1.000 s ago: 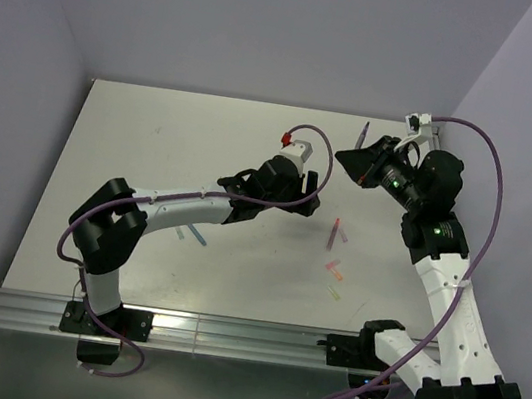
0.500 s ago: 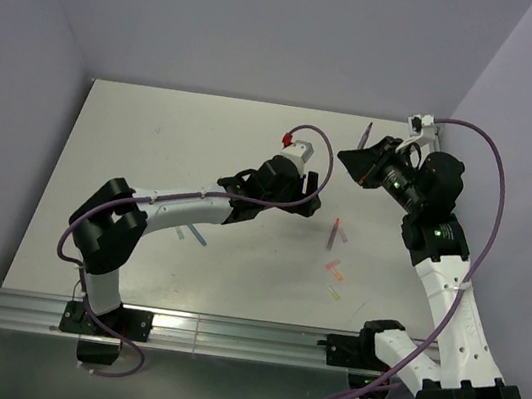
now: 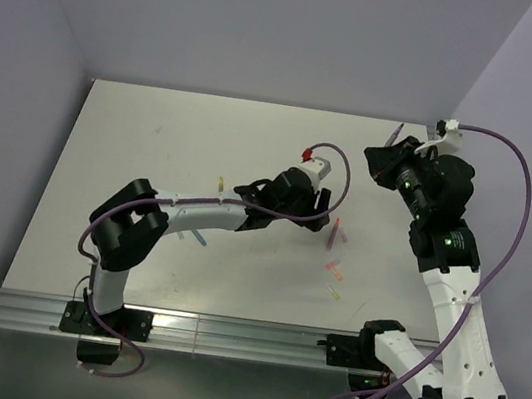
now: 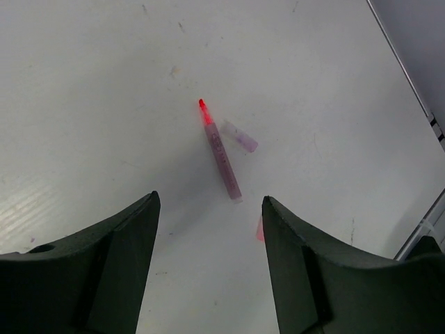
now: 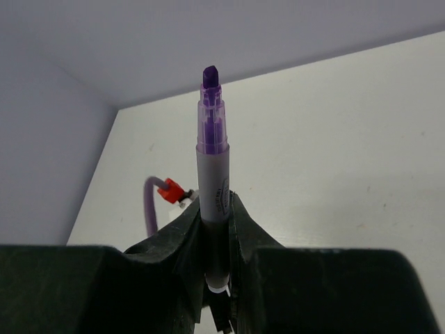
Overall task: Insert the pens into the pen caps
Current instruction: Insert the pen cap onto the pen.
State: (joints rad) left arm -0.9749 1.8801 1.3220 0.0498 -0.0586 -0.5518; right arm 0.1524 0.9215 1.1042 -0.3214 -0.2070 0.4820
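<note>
Nearest you, a pink cap and a yellow-green cap lie loose on the bench. A bit further out, your left arm reaches across the bench from its base, bent at the elbow, with its wrist slanted, nearer level than straight down. The left fingers are wide apart with nothing in them. They hang above a red pen that lies flat. A pale purple cap lies just beside that pen, near its tip end; I cannot tell if they touch. Furthest out, your right arm stands tall near the far right corner. The right fingers are clamped on a purple pen, held up off the bench with its bare tip pointing away from the hand. So I think you are at the step of fetching the purple cap for that pen. Next, you need to bring the left fingers down around the cap only, not the red pen, so aim with care. Then lift it and line its open end up with the purple tip.
</note>
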